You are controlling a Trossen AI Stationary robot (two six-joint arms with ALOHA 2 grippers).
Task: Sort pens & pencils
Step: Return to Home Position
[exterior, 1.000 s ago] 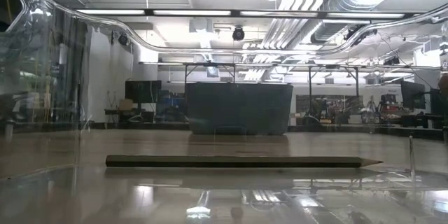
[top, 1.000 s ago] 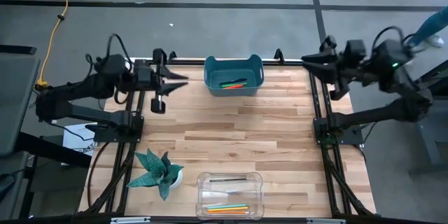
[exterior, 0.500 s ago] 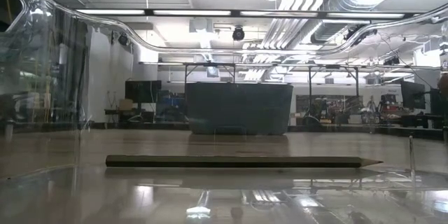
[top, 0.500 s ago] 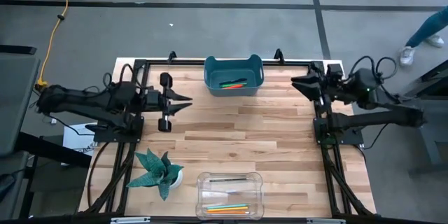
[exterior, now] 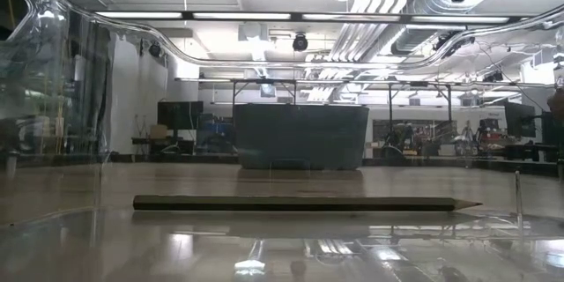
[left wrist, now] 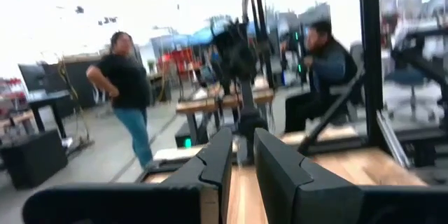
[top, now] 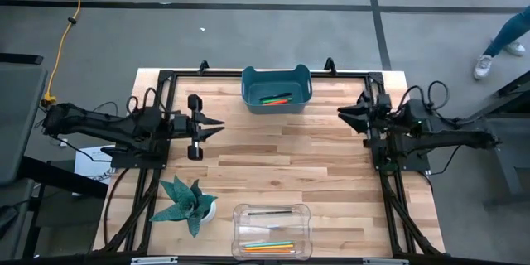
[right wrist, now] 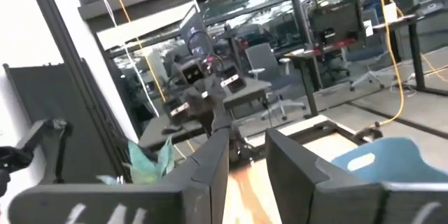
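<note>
The green and red pens [top: 276, 98] lie in the blue bin [top: 277, 78] at the table's far edge. The pencils [top: 269, 246] lie on the floor of a clear box [top: 272, 209] at the near edge. One dark pencil [exterior: 300, 203] lies flat across the low view, with the bin [exterior: 300, 137] behind it. My left gripper [top: 219, 124] hangs high by the table's left edge, pointing right, its fingers [left wrist: 217, 157] a narrow gap apart and holding nothing. My right gripper [top: 341, 114] sits by the right edge, pointing left, its fingers [right wrist: 213, 157] also slightly apart and holding nothing.
A teal potted plant [top: 189, 203] stands near the table's near-left corner. Black frame rails [top: 166, 99] run along both sides. Bare wood [top: 281, 149] lies between the two grippers. People show in the room beyond, in the left wrist view.
Both arms have folded down. The left gripper has sunk and shifted toward the near edge. The right gripper has dropped but is still high beside the right rail. Nothing on the table has moved.
</note>
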